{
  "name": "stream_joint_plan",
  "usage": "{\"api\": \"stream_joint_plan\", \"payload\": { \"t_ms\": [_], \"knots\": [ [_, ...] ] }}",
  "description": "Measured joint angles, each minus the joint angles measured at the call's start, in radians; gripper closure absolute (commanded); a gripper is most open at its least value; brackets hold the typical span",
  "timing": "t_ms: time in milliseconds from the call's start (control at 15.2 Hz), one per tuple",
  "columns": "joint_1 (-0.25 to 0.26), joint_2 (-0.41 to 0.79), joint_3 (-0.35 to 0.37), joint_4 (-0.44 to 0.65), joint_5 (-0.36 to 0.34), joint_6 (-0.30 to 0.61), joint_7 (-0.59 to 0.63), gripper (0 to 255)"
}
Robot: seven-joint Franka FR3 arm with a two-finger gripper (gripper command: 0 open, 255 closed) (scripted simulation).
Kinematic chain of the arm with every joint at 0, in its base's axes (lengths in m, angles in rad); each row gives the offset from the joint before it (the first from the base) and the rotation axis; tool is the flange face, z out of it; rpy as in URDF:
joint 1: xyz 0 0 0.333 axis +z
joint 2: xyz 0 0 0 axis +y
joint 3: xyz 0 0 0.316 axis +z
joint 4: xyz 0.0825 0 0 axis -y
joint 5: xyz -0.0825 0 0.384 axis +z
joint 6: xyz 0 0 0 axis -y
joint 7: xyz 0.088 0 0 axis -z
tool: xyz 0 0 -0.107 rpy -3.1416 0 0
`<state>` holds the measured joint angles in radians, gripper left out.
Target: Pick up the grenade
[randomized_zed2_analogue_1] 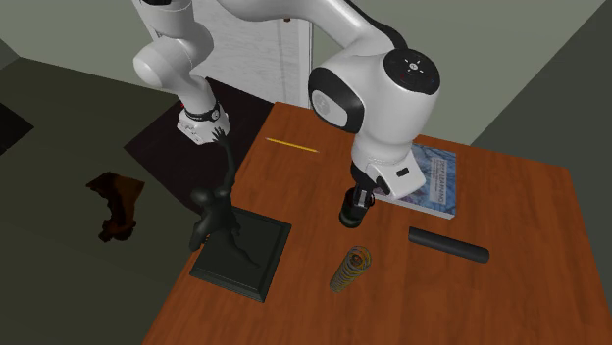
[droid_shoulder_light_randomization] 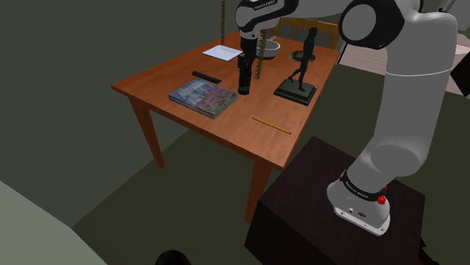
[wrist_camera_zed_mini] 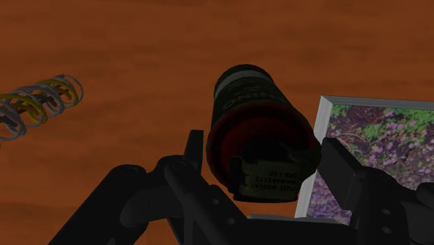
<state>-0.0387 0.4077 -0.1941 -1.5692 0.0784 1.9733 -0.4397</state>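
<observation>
The grenade (droid_shoulder_light_randomization: 245, 77) is a dark, upright cylinder on the brown wooden table (droid_shoulder_light_randomization: 173, 71), between a book and a wire coil. My black gripper (droid_shoulder_light_randomization: 246, 59) has come down over its top. In the wrist view the grenade (wrist_camera_zed_mini: 254, 125) stands between my gripper's (wrist_camera_zed_mini: 259, 161) two fingers, which flank its upper end closely; a thin gap shows beside one finger, so the gripper is open. From the second exterior view the grenade (randomized_zed2_analogue_1: 352, 210) shows under the hand (randomized_zed2_analogue_1: 365, 186), its base on the table.
A colourful book (droid_shoulder_light_randomization: 203, 97) lies beside the grenade. A wire coil (randomized_zed2_analogue_1: 350, 269), a black rod (randomized_zed2_analogue_1: 448, 244), a dark figurine on a square base (randomized_zed2_analogue_1: 238, 247), a yellow pencil (droid_shoulder_light_randomization: 271, 125), a white paper (droid_shoulder_light_randomization: 222, 52) and a bowl (droid_shoulder_light_randomization: 270, 48) share the table.
</observation>
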Motion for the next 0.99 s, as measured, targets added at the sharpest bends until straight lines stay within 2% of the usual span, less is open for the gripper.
{"api": "stream_joint_plan", "payload": {
  "t_ms": [990],
  "knots": [
    [-0.003,-0.027,-0.004,0.133,-0.008,-0.16,0.005,255]
  ]
}}
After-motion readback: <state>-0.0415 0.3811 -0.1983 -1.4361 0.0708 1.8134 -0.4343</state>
